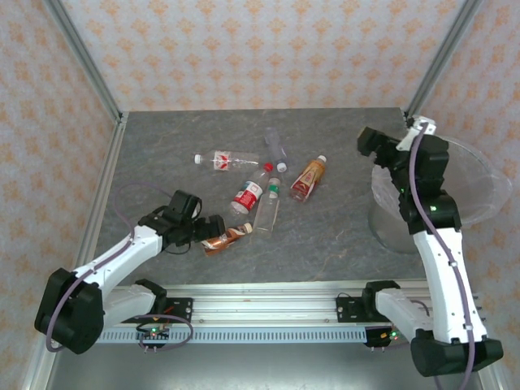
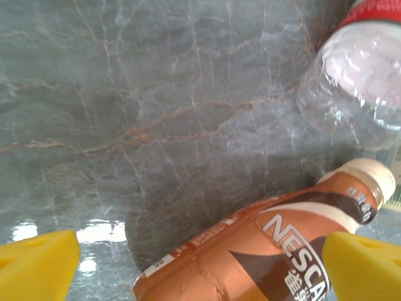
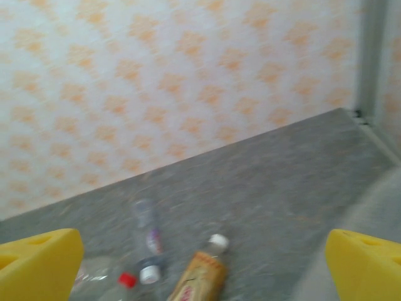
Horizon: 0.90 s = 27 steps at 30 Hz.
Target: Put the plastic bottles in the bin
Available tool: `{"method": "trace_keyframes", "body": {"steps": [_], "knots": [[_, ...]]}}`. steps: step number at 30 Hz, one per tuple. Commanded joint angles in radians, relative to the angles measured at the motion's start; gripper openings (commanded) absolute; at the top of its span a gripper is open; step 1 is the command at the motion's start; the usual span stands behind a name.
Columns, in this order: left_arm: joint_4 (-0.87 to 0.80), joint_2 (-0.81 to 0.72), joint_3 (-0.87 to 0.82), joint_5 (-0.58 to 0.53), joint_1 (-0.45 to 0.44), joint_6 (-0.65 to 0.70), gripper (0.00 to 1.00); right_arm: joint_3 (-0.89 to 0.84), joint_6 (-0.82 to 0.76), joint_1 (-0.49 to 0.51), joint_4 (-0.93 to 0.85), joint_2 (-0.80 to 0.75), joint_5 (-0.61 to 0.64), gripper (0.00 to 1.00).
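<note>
I've got six bottles [image 1: 250,195] down on their sides mid-table, loosely clustered. Nearest me is the brown bottle [image 1: 223,240], crumpled, with its cream cap pointing toward the rest. The red-label bottle [image 1: 249,197] and green-cap bottle [image 1: 266,213] lie side by side, with the orange bottle [image 1: 309,179] just right of them. Behind them I see two clear bottles [image 1: 226,161]. The bin [image 1: 486,180] is translucent and stands upright far right, well apart.

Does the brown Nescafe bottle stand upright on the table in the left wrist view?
No, the brown Nescafe bottle lies on its side on the grey table.
</note>
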Motion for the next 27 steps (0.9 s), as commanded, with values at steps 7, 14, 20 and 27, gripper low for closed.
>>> {"method": "trace_keyframes", "body": {"steps": [7, 14, 20, 27], "knots": [[0.069, -0.076, -0.088, -0.033, -0.11, 0.018, 1.0, 0.092, -0.044, 0.301, 0.054, 0.122, 0.096, 0.99], [0.11, -0.053, -0.093, -0.027, -0.164, 0.04, 1.0, 0.111, -0.113, 0.436, 0.07, 0.244, 0.15, 0.99], [0.112, -0.045, -0.103, -0.041, -0.219, 0.091, 1.0, 0.112, -0.153, 0.47, 0.075, 0.293, 0.178, 0.99], [0.118, -0.012, -0.108, -0.104, -0.287, 0.12, 1.0, 0.096, -0.172, 0.47, 0.105, 0.28, 0.217, 0.99]]}}
